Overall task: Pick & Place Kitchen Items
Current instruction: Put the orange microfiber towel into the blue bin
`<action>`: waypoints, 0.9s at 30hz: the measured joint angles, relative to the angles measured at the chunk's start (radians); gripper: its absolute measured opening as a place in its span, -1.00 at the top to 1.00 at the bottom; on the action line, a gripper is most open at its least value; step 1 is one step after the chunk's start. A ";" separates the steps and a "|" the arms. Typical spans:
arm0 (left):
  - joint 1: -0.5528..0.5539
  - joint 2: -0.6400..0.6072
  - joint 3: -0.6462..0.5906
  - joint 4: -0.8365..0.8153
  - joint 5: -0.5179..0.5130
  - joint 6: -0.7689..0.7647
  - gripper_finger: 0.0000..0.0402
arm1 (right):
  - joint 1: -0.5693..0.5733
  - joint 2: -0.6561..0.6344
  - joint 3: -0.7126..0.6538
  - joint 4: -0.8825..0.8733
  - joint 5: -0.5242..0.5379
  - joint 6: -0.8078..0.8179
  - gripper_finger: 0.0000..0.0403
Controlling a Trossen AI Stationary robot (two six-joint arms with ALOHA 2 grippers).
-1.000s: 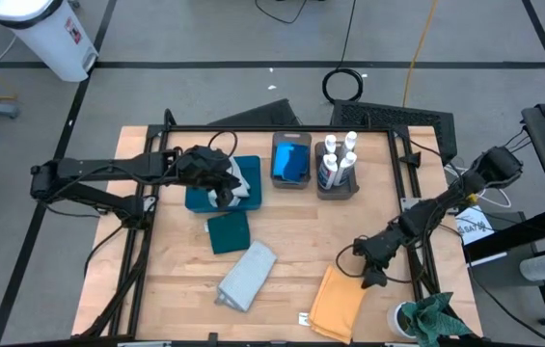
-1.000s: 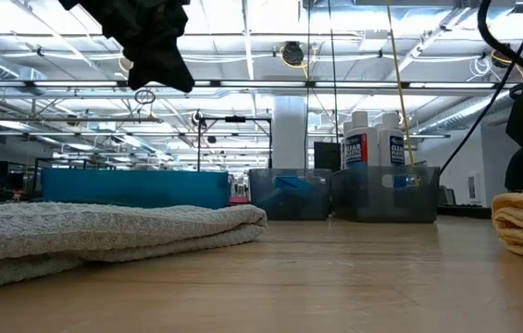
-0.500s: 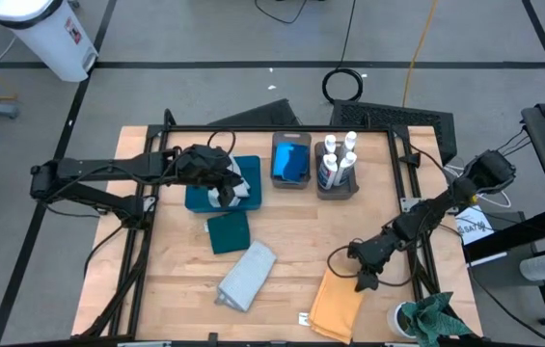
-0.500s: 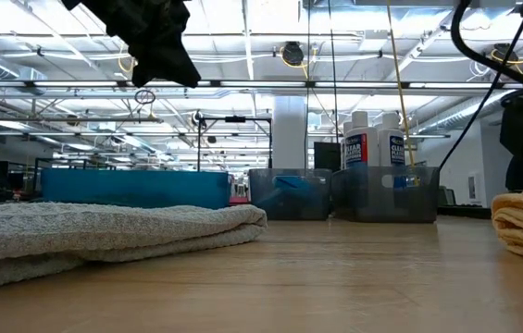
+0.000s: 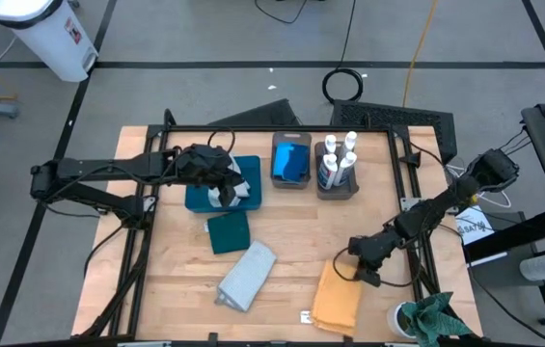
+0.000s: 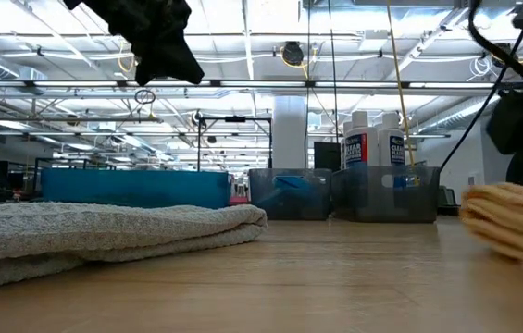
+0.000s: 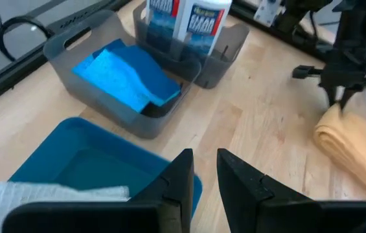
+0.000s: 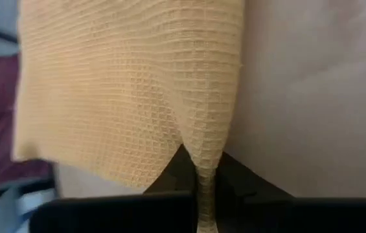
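A mustard yellow cloth (image 5: 338,299) lies near the table's front right, and my right gripper (image 5: 363,268) is shut on its far end. A folded pale grey cloth (image 5: 248,275) and a dark teal cloth (image 5: 229,231) lie flat on the table's middle. Blue sponges (image 5: 291,159) and white bottles (image 5: 338,159) sit in two grey bins at the back. My left gripper (image 7: 202,175) hovers over the teal tray (image 5: 198,198), where a whitish cloth (image 5: 239,188) lies. A narrow gap with nothing in it shows between its fingers. My right gripper pinches the mustard cloth's far edge (image 8: 203,152) between its two fingers; the weave gathers into a narrow pucker there. The fingers slant down from the table's right side. The rest of the cloth (image 6: 506,217) lies on the table, its held end slightly raised.
A dark green plant (image 5: 431,318) sits in a pot at the table's front right corner. A black frame rail (image 5: 282,128) runs round the table. Bare wood (image 5: 296,226) lies between the cloths and the bins.
My right gripper has come down a little onto the mustard cloth and shut, taking hold of its far edge. That end of the cloth has bunched up and the cloth has shifted slightly on the table.
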 joint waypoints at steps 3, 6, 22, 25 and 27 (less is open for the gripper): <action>0.000 0.000 0.000 0.043 0.000 0.007 0.64 | -0.019 -0.039 0.087 -0.209 0.080 -0.047 0.99; 0.000 0.000 0.000 0.083 0.000 0.008 0.64 | -0.021 -0.058 0.232 -0.485 0.194 -0.128 0.99; -0.052 0.125 0.000 0.391 0.081 0.057 0.35 | -0.110 -0.028 0.627 -0.748 0.653 -0.704 1.00; -0.093 0.207 0.031 0.446 0.114 0.059 0.07 | -0.165 0.003 0.627 -0.705 0.649 -0.760 1.00; -0.111 0.247 0.105 0.396 0.152 0.060 -0.11 | -0.202 0.022 0.627 -0.682 0.646 -0.798 1.00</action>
